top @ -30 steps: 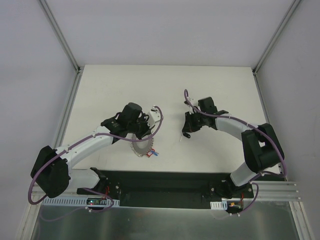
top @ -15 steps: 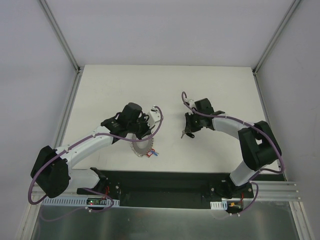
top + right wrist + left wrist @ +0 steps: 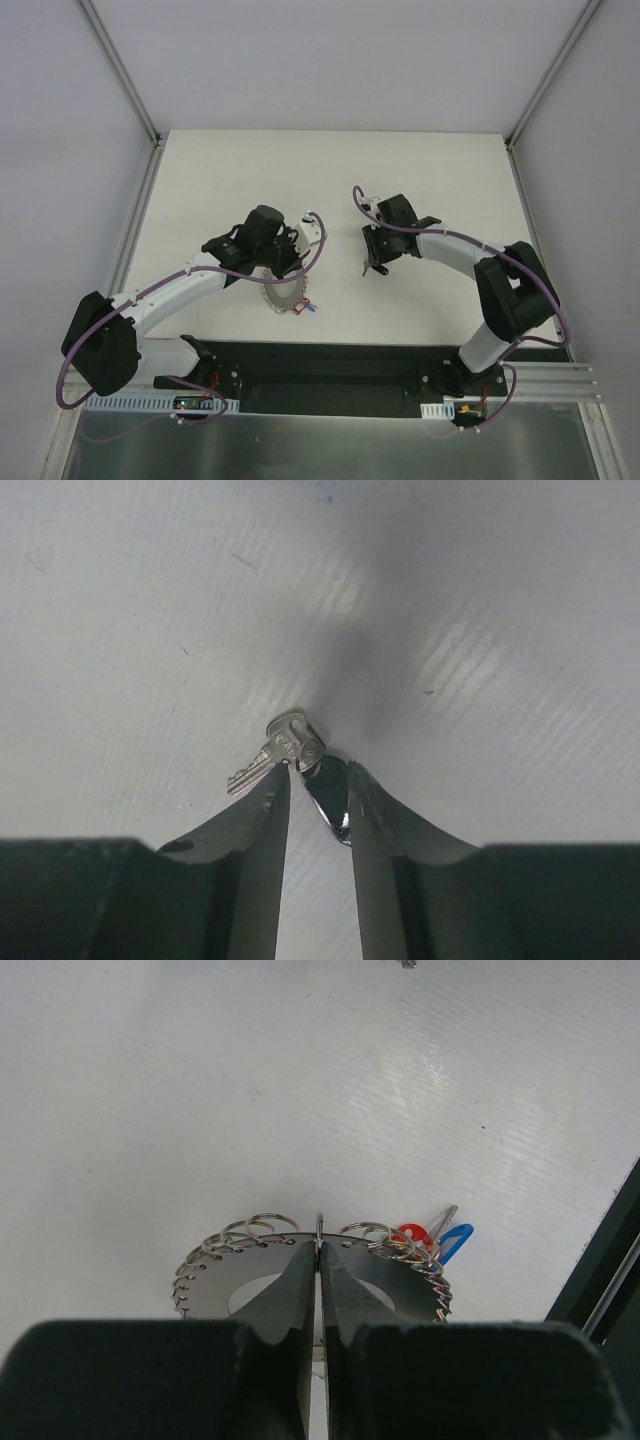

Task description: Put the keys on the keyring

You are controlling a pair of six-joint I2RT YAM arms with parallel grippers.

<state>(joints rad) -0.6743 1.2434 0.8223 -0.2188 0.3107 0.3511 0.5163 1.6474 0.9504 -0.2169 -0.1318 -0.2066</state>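
The left tool [image 3: 318,1252] has its fingers pressed together on a thin wire loop [image 3: 318,1228] standing at the far rim of the keyring [image 3: 225,1268]. The keyring's flat grey disc lies on the white counter [image 3: 200,1080] directly under the fingertips. More silver loops fan out along the rim to both sides of the tool. A red tag [image 3: 408,1232] and a blue tag [image 3: 456,1241] sit just beyond the rim, ahead and to the tool's right. The right tool [image 3: 316,772] is well apart from the keyring, tips down at the counter and open around a shiny metal piece [image 3: 332,798] of the keys [image 3: 283,742]. One small silver key lies flat just ahead of its left fingertip, touching that piece.
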